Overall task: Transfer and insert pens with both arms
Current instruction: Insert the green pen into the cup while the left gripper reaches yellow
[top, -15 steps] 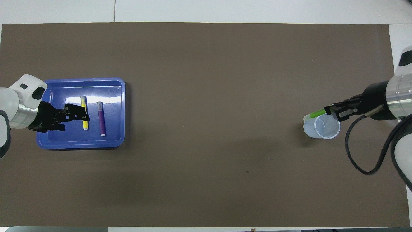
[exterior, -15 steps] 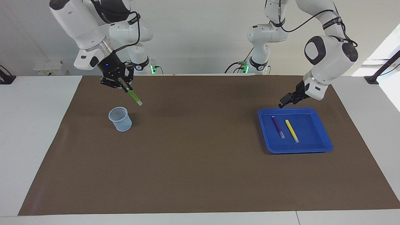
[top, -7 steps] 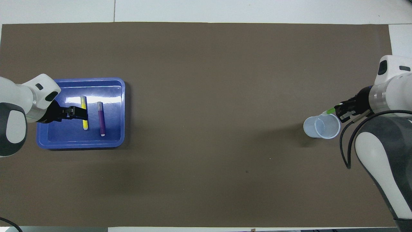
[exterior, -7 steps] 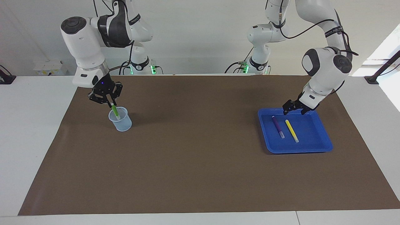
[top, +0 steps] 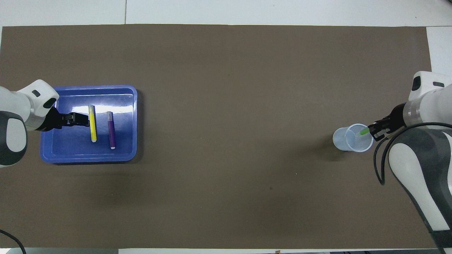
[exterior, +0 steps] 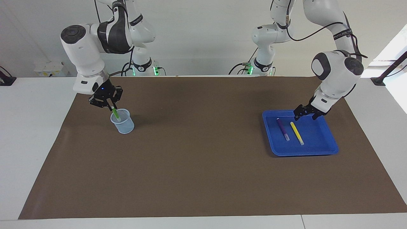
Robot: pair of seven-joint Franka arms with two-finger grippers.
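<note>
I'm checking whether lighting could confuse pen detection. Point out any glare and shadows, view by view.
Overhead view: white glare streaks the blue tray floor at the yellow pen and purple pen's farther ends. Facing view: a bright window corner; the clear cup casts a soft shadow on the brown mat.

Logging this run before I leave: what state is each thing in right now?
green pen: tilted, lower end inside the cup, top held by the right tool
right tool: shut on the green pen, over the cup
cup: upright on the mat
left tool: open, empty, over the tray
purple pen: lying flat in the tray
yellow pen: lying flat beside it
tray: flat on the mat
</note>
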